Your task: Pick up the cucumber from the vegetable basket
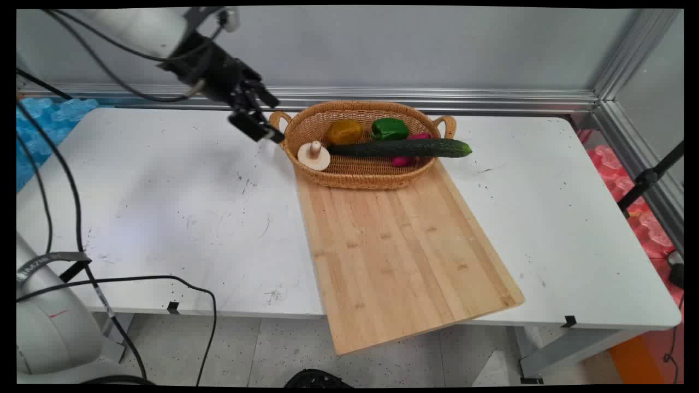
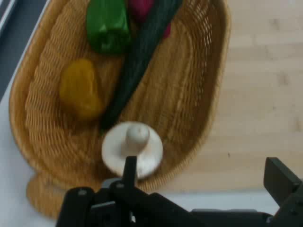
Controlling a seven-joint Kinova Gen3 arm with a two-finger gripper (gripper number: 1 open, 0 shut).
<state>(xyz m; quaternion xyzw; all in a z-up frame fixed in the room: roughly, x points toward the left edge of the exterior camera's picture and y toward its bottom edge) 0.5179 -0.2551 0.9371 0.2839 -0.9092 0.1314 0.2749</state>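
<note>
A wicker basket (image 1: 360,177) stands at the far end of a wooden board (image 1: 404,245). Inside lie a white mushroom (image 1: 314,155), cap down, a long cucumber (image 1: 401,148) whose tip sticks out over the right rim, a green pepper (image 1: 389,129), a yellow vegetable (image 1: 344,131) and a magenta one (image 1: 401,161). My gripper (image 1: 272,120) hangs open just above the basket's left handle, holding nothing. In the hand view the mushroom (image 2: 135,146) lies just beyond the gripper's (image 2: 206,170) left finger, with the cucumber (image 2: 139,56), pepper (image 2: 108,26) and yellow vegetable (image 2: 80,90) farther off in the basket (image 2: 220,71).
The board overhangs the table's (image 1: 164,218) near edge. Black cables (image 1: 71,180) hang at the left. An aluminium rail (image 1: 437,98) runs along the wall behind the basket, and a black stand (image 1: 647,183) leans at the right.
</note>
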